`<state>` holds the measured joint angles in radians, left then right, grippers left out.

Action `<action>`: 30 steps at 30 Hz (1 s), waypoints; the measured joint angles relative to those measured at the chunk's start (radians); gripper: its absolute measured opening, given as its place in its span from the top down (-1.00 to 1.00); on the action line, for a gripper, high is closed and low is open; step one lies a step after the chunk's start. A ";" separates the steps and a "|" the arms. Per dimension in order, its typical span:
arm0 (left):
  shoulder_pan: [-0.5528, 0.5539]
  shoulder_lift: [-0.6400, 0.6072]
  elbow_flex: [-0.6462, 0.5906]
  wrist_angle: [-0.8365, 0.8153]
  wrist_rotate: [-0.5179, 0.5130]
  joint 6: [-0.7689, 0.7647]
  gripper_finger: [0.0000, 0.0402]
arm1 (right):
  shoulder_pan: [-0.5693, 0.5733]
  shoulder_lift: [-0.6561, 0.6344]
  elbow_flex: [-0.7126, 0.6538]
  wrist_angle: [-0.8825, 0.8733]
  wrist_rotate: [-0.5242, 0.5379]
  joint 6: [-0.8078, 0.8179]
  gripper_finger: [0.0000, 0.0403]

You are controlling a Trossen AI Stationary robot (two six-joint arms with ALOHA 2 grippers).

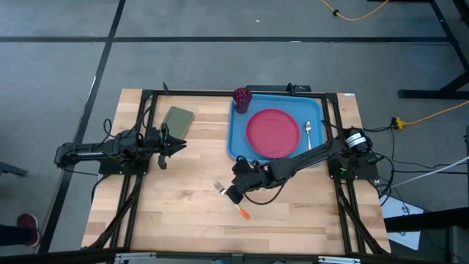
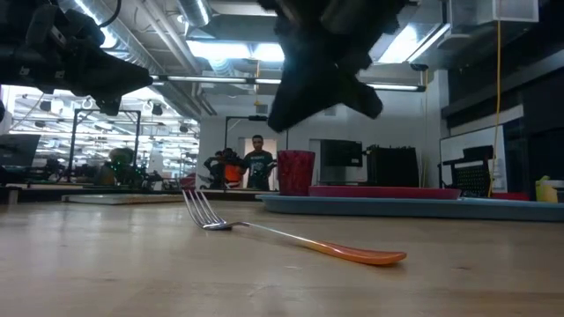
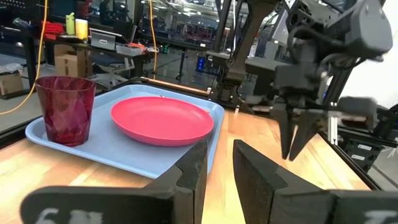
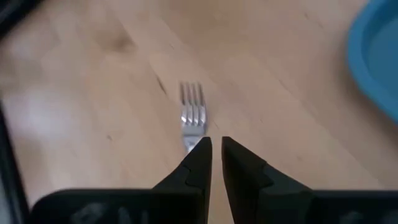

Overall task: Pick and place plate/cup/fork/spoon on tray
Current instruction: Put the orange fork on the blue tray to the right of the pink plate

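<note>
Hovering right gripper [image 4: 216,146] nearly closed, empty | fork [image 4: 192,115] neck hidden beneath

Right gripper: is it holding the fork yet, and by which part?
No. The right gripper hangs above the fork, which lies flat on the table; its nearly closed fingers hold nothing.

The right claw [image 4: 216,152] hides the fork [image 4: 192,113] at its neck, handle end in sight.

An olive-green pad [image 1: 177,119] is lying on the wooden table [image 1: 176,220]; a person [image 2: 257,164] is standing in the room behind.
</note>
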<state>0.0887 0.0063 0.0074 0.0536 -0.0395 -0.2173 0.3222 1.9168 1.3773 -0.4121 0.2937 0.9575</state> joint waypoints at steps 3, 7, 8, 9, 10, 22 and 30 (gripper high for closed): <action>0.000 0.000 0.000 0.000 0.000 0.000 0.65 | 0.007 0.028 0.000 -0.013 -0.003 0.034 0.79; 0.000 0.000 0.000 0.000 0.000 0.000 0.65 | 0.011 0.055 -0.001 -0.007 -0.002 0.091 0.79; 0.000 0.000 0.000 0.000 0.000 0.000 0.65 | 0.011 0.057 -0.001 -0.015 -0.002 0.121 0.79; 0.000 0.000 0.000 -0.001 0.000 0.000 0.65 | 0.011 0.057 -0.001 -0.027 -0.003 0.151 0.79; 0.000 0.000 0.000 0.000 0.000 0.000 0.65 | 0.011 0.057 -0.002 -0.031 -0.004 0.176 0.79; 0.000 0.000 0.000 0.000 0.000 0.000 0.65 | 0.038 0.057 0.053 -0.127 0.026 0.236 0.67; 0.000 0.000 0.000 0.000 0.000 0.000 0.65 | 0.070 0.150 0.259 -0.389 0.067 0.267 0.67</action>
<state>0.0885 0.0060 0.0074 0.0536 -0.0391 -0.2173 0.3924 2.0672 1.6368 -0.8008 0.3608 1.2246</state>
